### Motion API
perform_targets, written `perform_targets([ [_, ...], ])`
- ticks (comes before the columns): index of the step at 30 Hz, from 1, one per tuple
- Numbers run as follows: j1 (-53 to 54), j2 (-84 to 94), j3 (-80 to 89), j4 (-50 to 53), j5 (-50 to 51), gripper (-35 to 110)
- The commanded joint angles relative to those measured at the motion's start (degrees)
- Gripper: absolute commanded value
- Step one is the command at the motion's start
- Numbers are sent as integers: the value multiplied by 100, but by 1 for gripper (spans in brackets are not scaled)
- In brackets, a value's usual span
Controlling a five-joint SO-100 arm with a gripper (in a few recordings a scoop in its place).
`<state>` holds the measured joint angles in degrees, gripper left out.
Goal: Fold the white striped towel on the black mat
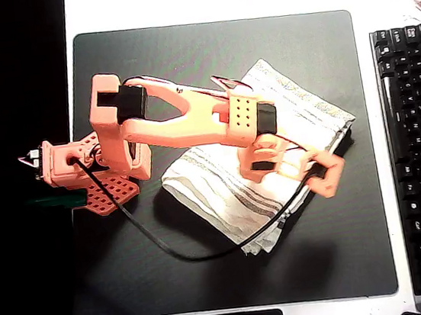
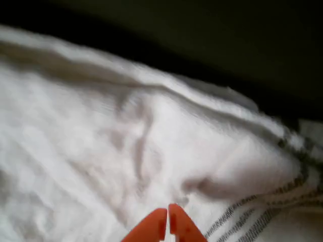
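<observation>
Towel [image 1: 222, 190] is seen already folded, mid-frame on the mat [image 1: 141, 281] in the overhead view. Gripper [image 2: 168, 222] tips are pressed together above it, nothing pinched. Cloth looks soft, light, floppy; probably best grabbed at a loose corner.

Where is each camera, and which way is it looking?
Overhead view: sits high above, looking straight down at the black mat, the folded white striped towel, a keyboard and the whole orange arm with its gripper.
Wrist view: rides on the arm, looking closely down at the towel; the gripper tips show, closed together.
Both see the towel and gripper.
</observation>
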<state>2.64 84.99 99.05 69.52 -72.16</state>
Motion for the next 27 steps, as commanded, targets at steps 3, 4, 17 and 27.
perform_targets([
  [3,-571,0,-782,167,-650,0],
  [4,-650,18,-826,360,-668,0],
  [17,-1143,2971,721,3296,387,0],
  [27,-571,3489,3076,3243,26,0],
])
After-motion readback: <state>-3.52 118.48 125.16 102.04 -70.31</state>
